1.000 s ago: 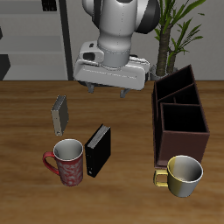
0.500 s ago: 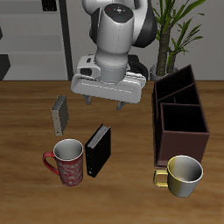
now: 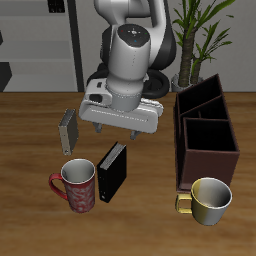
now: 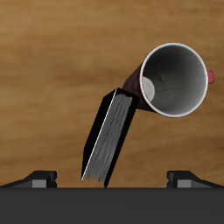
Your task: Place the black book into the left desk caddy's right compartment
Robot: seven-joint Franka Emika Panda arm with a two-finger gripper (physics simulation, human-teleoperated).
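The black book (image 3: 112, 171) stands upright on the table beside the red mug (image 3: 76, 184); the wrist view shows its pale page edges (image 4: 111, 138) next to the mug's open top (image 4: 173, 80). My gripper (image 3: 113, 131) is open and empty, hovering above and slightly behind the book, fingers (image 3: 97, 129) pointing down. In the wrist view the fingertips (image 4: 41, 178) straddle the book's near end. The right desk caddy (image 3: 205, 130), dark brown with open compartments, stands apart from the book, beside the yellow mug.
A smaller grey book (image 3: 68, 130) stands farther back than the red mug. A yellow mug (image 3: 208, 198) sits in front of the caddy near the table's front edge. A potted plant (image 3: 200, 35) stands behind the caddy.
My gripper has moved down and toward the table's front edge, closing in over the black book. The book, mugs and caddy have not moved.
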